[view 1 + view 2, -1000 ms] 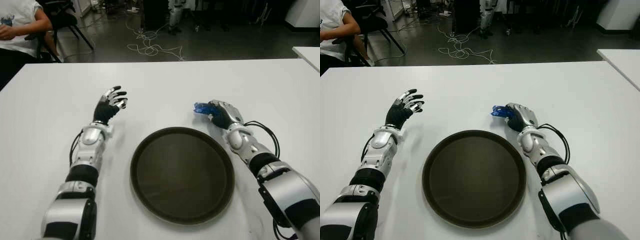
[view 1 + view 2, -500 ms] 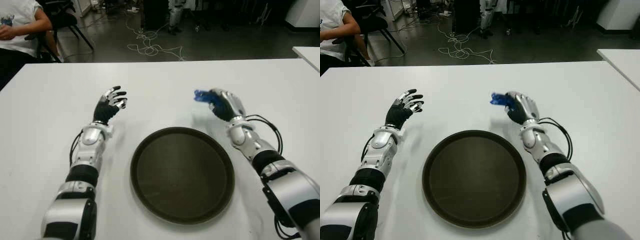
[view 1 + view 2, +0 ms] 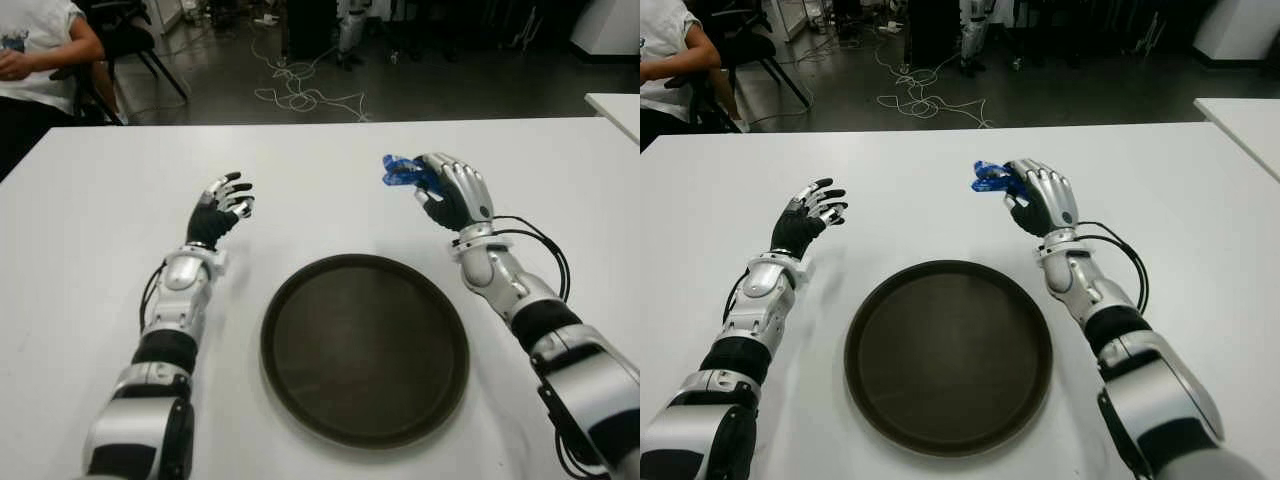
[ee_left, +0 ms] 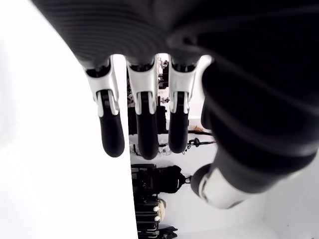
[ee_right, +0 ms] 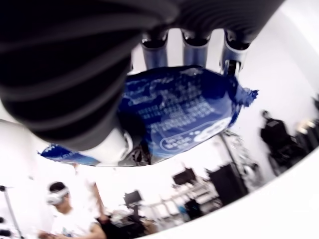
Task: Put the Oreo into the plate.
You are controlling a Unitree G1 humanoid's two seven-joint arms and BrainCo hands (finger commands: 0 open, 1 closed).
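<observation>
A blue Oreo packet (image 3: pixel 400 170) is held in my right hand (image 3: pixel 440 190), raised above the white table behind the right rim of the plate. In the right wrist view the fingers and thumb are closed around the blue Oreo packet (image 5: pixel 179 117). The round dark plate (image 3: pixel 365 345) lies at the table's centre front with nothing in it. My left hand (image 3: pixel 222 205) shows to the left of the plate, fingers spread and holding nothing, as the left wrist view confirms with its fingers (image 4: pixel 142 124).
The white table (image 3: pixel 90 220) stretches wide on both sides. A seated person (image 3: pixel 35 50) is at the far left beyond the table. Cables (image 3: pixel 300 90) lie on the dark floor behind. Another white table's corner (image 3: pixel 615 105) shows at the far right.
My right hand has lifted the Oreo packet off the table and tilted upward, moving slightly away from me. The left hand has not moved.
</observation>
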